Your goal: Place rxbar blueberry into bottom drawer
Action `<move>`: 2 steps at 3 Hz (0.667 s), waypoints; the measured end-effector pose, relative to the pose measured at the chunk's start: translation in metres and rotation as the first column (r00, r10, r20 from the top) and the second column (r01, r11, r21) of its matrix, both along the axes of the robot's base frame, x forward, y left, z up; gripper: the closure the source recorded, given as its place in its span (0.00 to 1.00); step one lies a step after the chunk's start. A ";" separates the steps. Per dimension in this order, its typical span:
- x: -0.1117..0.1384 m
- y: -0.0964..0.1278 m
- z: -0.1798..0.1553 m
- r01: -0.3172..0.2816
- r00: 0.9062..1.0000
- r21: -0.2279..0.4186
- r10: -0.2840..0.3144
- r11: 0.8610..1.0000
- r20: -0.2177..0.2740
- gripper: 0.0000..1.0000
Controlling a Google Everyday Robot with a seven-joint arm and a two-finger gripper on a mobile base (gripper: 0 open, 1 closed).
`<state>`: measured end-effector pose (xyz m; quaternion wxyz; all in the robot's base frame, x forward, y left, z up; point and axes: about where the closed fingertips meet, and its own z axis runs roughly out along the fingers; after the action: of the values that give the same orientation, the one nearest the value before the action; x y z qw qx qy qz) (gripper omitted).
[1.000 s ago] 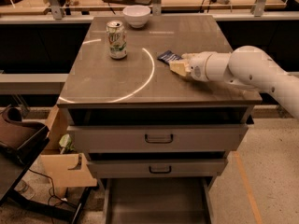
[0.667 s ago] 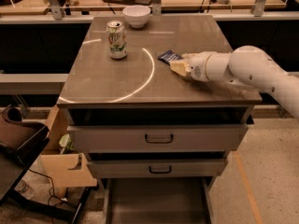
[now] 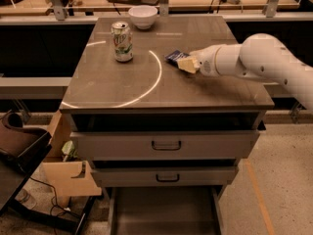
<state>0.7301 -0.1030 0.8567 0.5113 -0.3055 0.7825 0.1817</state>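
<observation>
Standing beneath the soda can [image 3: 122, 41]: grey cabinet [image 3: 205, 145], its surface [image 3: 122, 89] carrying the can.
bottom drawer [image 3: 164, 214]: well below the can, pulled open, dark inside.
white arm [image 3: 264, 60]: reaching in from right of the can.
bowl [image 3: 143, 16]: just behind the can.
hand [image 3: 187, 64]: right of the can, touching the bar; grip cannot be told.
blueberry bar [image 3: 174, 56]: right of the can, at the hand; whether held up or resting on the surface cannot be told.

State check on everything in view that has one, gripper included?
rxbar blueberry: at the gripper's tip; whether held up or resting on the cabinet top cannot be told
gripper: low over the cabinet top, at the bar; grip cannot be told
bottom drawer: pulled open, nothing visible inside
top drawer: pushed in
middle drawer: pushed in
soda can: upright
bowl: upright
</observation>
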 end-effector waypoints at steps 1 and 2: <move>-0.006 -0.012 0.050 -0.008 1.000 -0.059 0.008 0.998 0.008 1.00; -0.029 -0.036 0.094 -0.016 1.000 -0.075 0.015 0.997 -0.003 1.00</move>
<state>0.7015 -0.1391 0.9502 0.4971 -0.3303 0.7869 0.1565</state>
